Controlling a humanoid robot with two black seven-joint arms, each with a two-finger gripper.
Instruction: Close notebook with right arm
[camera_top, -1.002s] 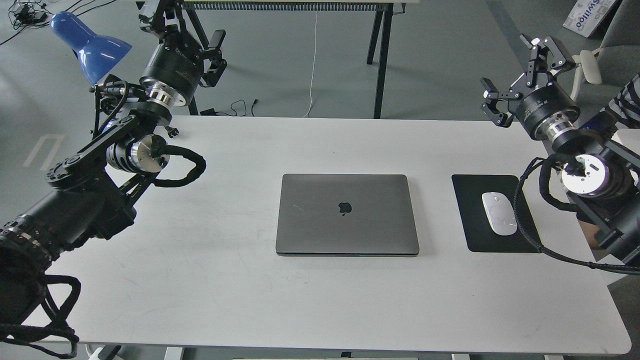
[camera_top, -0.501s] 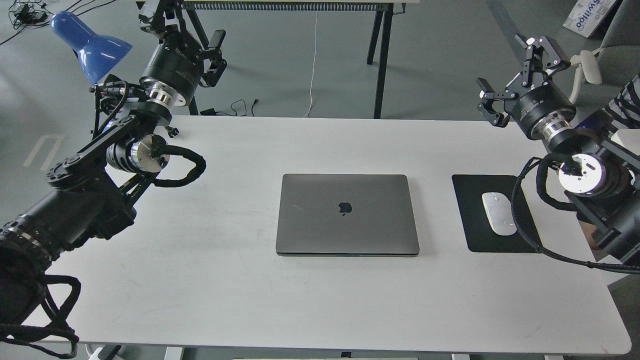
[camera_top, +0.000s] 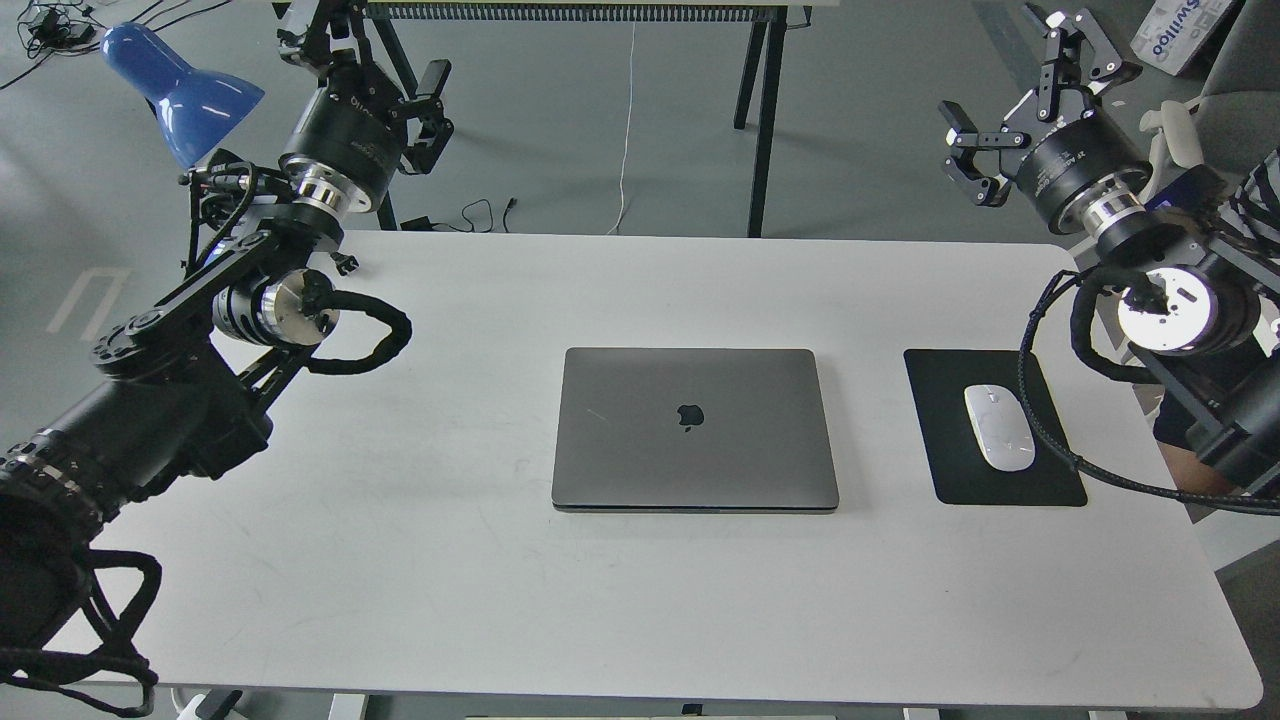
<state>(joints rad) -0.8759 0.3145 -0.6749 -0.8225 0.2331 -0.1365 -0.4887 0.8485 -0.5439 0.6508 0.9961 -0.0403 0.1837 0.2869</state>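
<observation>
Already the stiff, slippery metal notebook lay shut on the desk; right tool spread apart, empty, high above it.

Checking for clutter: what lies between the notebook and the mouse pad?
Nothing: in the head view, only a bare strip of white table separates the closed notebook from the mouse pad.

Grey notebook shut flat mid-table, apparently fully closed.
</observation>
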